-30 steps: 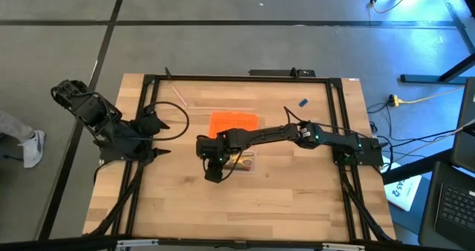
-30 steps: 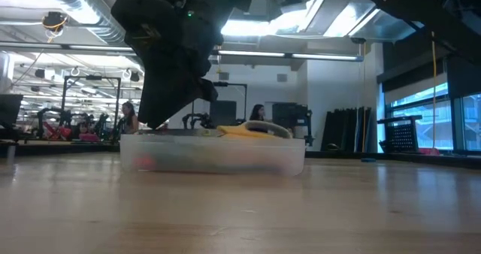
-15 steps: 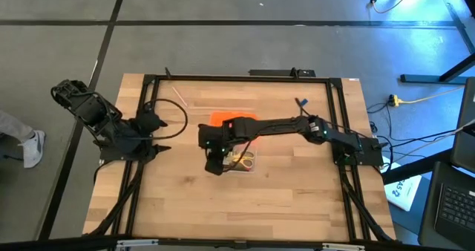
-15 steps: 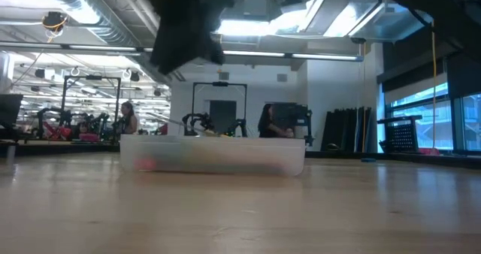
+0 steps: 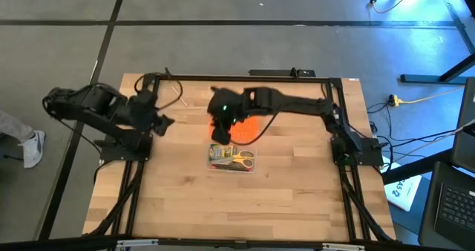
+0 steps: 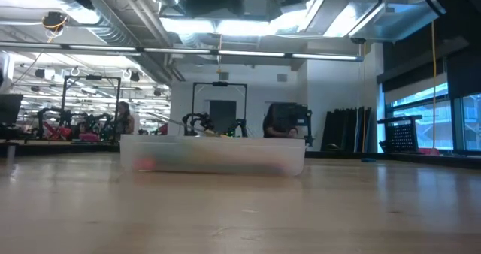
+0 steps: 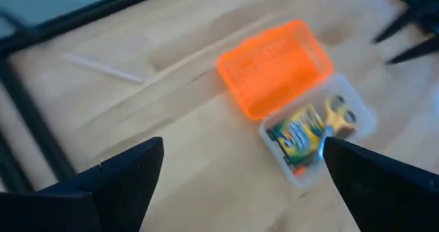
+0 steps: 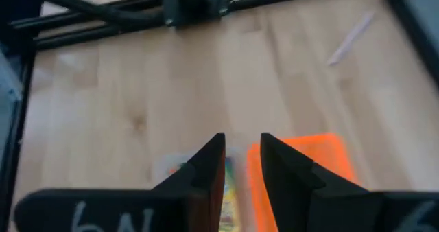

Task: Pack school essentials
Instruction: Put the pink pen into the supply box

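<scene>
Now right gripper [image 5: 220, 134] lifted off clear box [image 5: 231, 160] — scissors [image 5: 241, 160] uncovered.

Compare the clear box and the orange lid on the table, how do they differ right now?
The clear box is see-through and lies nearer the table's front edge; the orange lid is solid orange and lies behind it, partly under the right gripper. The box holds the crayon box and yellow-handled scissors; the lid holds nothing. Both are rectangular, lie flat and touch along one edge.
</scene>
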Available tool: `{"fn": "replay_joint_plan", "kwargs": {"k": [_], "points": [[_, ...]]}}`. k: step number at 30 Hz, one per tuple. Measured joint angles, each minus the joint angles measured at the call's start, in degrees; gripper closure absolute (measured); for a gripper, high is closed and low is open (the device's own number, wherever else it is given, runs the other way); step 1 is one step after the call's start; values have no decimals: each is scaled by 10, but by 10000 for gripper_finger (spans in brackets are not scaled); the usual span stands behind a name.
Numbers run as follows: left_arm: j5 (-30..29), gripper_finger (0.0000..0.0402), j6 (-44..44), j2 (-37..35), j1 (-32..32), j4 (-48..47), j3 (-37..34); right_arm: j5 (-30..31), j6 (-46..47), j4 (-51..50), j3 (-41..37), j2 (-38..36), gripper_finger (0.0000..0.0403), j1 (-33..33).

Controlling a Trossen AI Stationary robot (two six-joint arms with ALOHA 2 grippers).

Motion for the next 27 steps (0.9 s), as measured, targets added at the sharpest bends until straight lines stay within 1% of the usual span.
{"fn": "replay_joint_plan", "kwargs": {"k": [5,7,11,15,18,24,27], "points": [[43,8,5,7,132,1,0,-2,-49,-1,0,-30,308,-33],[65,8,35,17,180,2,0,-2,-82,-4,0,-38,308,-44],[118,8,76,52,271,7,0,-2,-122,-5,0,-45,308,-63],[158,8,109,95,351,11,0,-2,-151,-13,0,-48,308,-79],[167,8,136,128,396,18,0,-2,-169,-20,0,-49,308,-89],[171,8,154,198,464,30,0,-4,-236,-54,-1,-49,308,-110],[174,8,156,233,494,32,0,-4,-255,-61,-1,-49,308,-121]]}}
